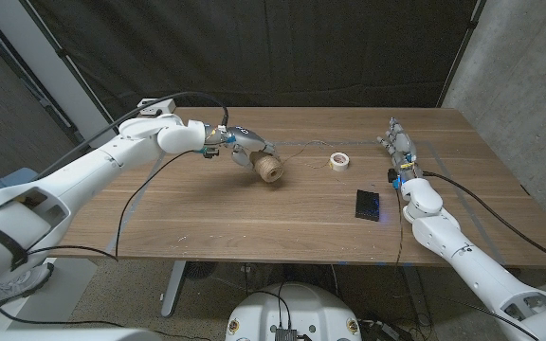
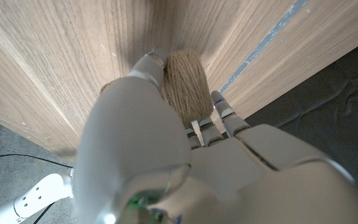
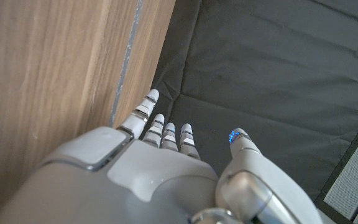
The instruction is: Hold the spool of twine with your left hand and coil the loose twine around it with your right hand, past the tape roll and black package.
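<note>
1. Spool of twine (image 1: pixel 269 170): just above the worktop (image 1: pixel 254 218), left of centre. The left hand (image 1: pixel 242 147) holds it, fingers (image 2: pixel 148 68) wrapped round the wound body.
2. Loose twine (image 1: pixel 303 150): a thin line trailing from the spool across the worktop toward the far right; its end is too fine to place.
3. Tape roll (image 1: pixel 339 161): just beside the twine's run, between spool and right hand.
4. Black package (image 1: pixel 369 204): nearer the front edge, apart from the twine.
5. Right hand (image 1: pixel 397 144): at the far right of the worktop, fingers (image 3: pixel 166 134) straight and apart, holding nothing.
6. Handling note: keep the spool pinned steady; the right hand should probably pick up the strand near its free end and lead it clear of the tape roll before winding.
</note>
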Tool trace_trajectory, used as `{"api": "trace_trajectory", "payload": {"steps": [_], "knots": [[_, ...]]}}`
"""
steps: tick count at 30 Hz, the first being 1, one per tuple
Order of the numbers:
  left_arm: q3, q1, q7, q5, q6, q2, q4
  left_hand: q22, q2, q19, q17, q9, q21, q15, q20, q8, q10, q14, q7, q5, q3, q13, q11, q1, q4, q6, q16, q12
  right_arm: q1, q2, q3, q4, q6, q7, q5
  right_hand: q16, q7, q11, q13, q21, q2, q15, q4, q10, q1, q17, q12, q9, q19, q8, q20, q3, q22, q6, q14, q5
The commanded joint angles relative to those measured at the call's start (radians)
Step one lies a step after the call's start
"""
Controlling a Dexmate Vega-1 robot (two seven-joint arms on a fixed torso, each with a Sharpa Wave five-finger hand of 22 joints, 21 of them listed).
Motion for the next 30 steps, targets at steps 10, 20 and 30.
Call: {"api": "trace_trajectory", "payload": {"steps": [10, 20, 30], "knots": [[-0.003, -0.028, 0.015, -0.014, -0.017, -0.017, 0.026, 0.004, 0.001, 0.004, 0.005, 0.009, 0.004, -0.002, -0.008, 0.001, 0.0, -0.001, -0.001, 0.011, -0.01, 0.009, 0.0, 0.011, 0.003, 0.012, 0.006, 0.013, -0.01, -0.065, -0.039, -0.1, -0.079, -0.061, -0.114, 0.008, -0.003, -0.003, 0.004, 0.007, 0.002, 0.0, -0.018, 0.024, 0.025, -0.002, 0.01, 0.003, 0.013, 0.009, 0.0, 0.004, 0.003, 0.032, 0.016, -0.004], [-0.009, -0.038, 0.045, -0.007, -0.017, -0.025, 0.029, 0.005, 0.001, 0.004, 0.005, 0.014, 0.007, -0.002, -0.008, 0.003, 0.002, 0.002, -0.001, 0.013, -0.012, 0.013, -0.002, 0.01, 0.003, 0.016, 0.007, 0.017, -0.014, -0.088, -0.045, -0.132, -0.109, -0.065, -0.139, 0.008, -0.007, -0.002, 0.004, 0.007, 0.004, -0.001, -0.029, 0.031, 0.037, -0.003, 0.01, 0.003, 0.016, 0.01, -0.001, 0.008, 0.003, 0.042, 0.02, -0.004], [-0.014, -0.046, 0.054, -0.008, -0.011, -0.027, 0.022, 0.005, 0.002, 0.005, 0.006, 0.017, 0.009, -0.003, -0.008, 0.003, 0.001, 0.003, 0.0, 0.014, -0.015, 0.016, 0.002, 0.007, 0.005, 0.018, 0.007, 0.019, -0.008, -0.1, -0.059, -0.14, -0.132, -0.049, -0.153, 0.009, -0.008, -0.003, 0.005, 0.006, 0.003, 0.0, -0.036, 0.035, 0.042, -0.003, 0.01, 0.003, 0.017, 0.01, -0.002, 0.008, 0.003, 0.048, 0.023, -0.005]]}}
